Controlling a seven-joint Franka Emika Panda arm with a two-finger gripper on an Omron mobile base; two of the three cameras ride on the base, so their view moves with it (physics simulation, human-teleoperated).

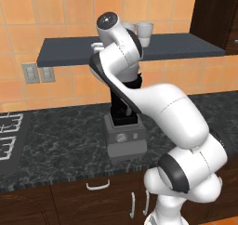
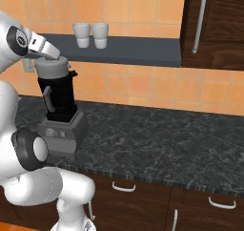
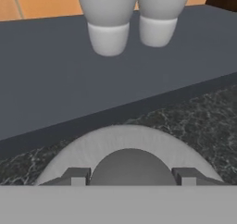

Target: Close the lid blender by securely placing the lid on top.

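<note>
Beneath shelf (image 3: 55, 79) edge, claw (image 3: 131, 174) straddling lid (image 3: 129, 146)

Soft, even light fills all three rendered views, bright without harsh contrast. The orange tiled wall (image 2: 138, 15) glows uniformly, with no hot spots. The white arm (image 1: 162, 108) shows gentle shading: pale on top, greyer underneath, suggesting light from above. The dark shelf (image 2: 138, 53) casts only a faint shadow on the tiles below it. The speckled counter (image 2: 167, 139) carries a dull sheen and no sharp glare. Edges look slightly soft and pixelated in every view. In the hand view, the two white cups (image 3: 111, 28) look large and close, their outlines mildly blurred.
</note>
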